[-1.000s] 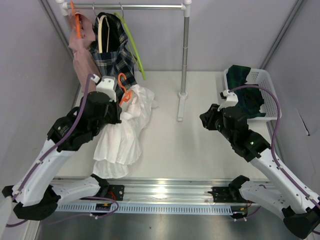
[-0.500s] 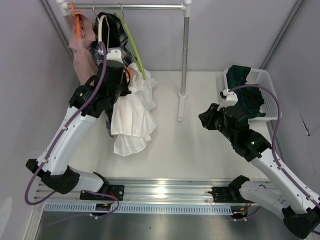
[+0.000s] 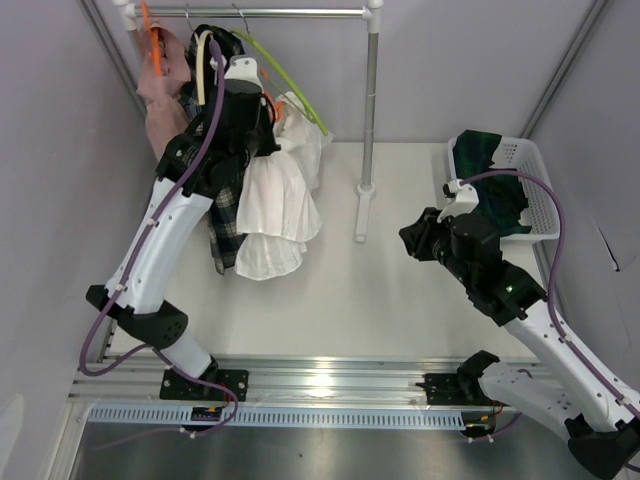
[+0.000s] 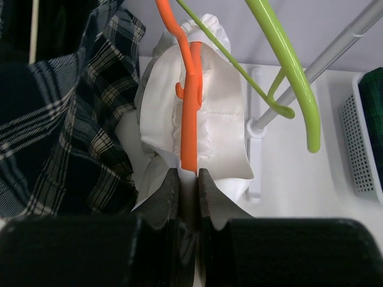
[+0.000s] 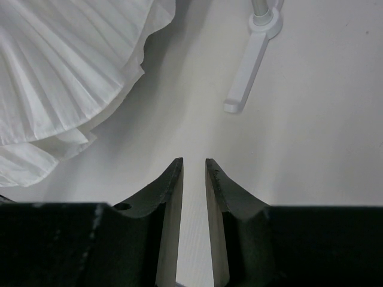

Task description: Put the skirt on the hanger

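The white pleated skirt (image 3: 275, 205) hangs in the air from an orange hanger (image 4: 190, 119), its waistband gathered around the hanger's neck (image 4: 203, 137). My left gripper (image 4: 188, 173) is shut on the hanger's stem, raised high just below the rail (image 3: 290, 13) among the hung clothes. In the top view the left gripper (image 3: 250, 95) is close to the green hanger (image 3: 290, 95). My right gripper (image 5: 194, 162) hovers well above the table with its jaws a little apart and nothing between them; the skirt's hem (image 5: 72, 72) lies off to its left.
A dark plaid garment (image 3: 225, 220) and a pink one (image 3: 160, 95) hang on the rail's left end beside the skirt. The rack's post (image 3: 370, 100) and foot (image 3: 362, 215) stand mid-table. A white basket (image 3: 535, 185) holding dark green cloth (image 3: 485, 170) sits at the right.
My left arm has lifted the hanger and skirt off the table, up and back to the rail. The right arm has stayed put.
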Available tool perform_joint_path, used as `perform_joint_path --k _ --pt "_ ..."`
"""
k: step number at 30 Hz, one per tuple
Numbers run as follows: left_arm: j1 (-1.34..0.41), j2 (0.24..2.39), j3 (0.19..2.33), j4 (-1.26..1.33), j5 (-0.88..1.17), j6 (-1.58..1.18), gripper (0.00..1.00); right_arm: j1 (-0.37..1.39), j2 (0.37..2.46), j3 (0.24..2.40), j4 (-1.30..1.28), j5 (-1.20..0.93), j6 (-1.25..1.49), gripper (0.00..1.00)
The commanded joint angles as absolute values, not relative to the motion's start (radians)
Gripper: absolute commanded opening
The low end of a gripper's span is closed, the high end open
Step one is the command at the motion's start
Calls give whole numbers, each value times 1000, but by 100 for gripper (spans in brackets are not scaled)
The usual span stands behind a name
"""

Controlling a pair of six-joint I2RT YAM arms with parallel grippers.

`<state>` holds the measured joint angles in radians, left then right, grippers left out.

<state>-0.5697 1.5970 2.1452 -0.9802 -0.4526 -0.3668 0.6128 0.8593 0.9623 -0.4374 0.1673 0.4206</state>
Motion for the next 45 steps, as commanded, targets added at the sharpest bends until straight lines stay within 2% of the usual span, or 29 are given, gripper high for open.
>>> perform_joint_path --k 1,8,18,21,25,29,34,38,39,45 --pt "-565 1637 2276 -930 -407 -331 0 607 835 994 -437 167 400 26" --pt "-574 1715 2361 -926 -272 -243 0 600 813 983 -446 178 393 26" --pt "-618 1738 2355 -865 -169 -158 0 589 801 973 -454 179 391 27" --pt "-623 1726 2338 -880 -195 -155 0 584 798 968 -453 176 393 26" --pt "-620 1695 2309 -942 -352 -207 0 583 799 963 -448 169 396 26" --pt "-621 1625 2200 -940 -409 -248 0 581 805 962 -440 160 396 26" --pt "-618 1534 2125 -887 -355 -210 0 581 799 954 -439 167 394 25" --pt "-620 1586 2183 -942 -275 -204 0 580 802 954 -433 150 399 25" --pt "-621 1603 2251 -966 -294 -212 0 580 805 954 -431 147 399 26" --pt "-615 1623 2264 -1041 -440 -255 0 580 805 956 -428 140 396 25"
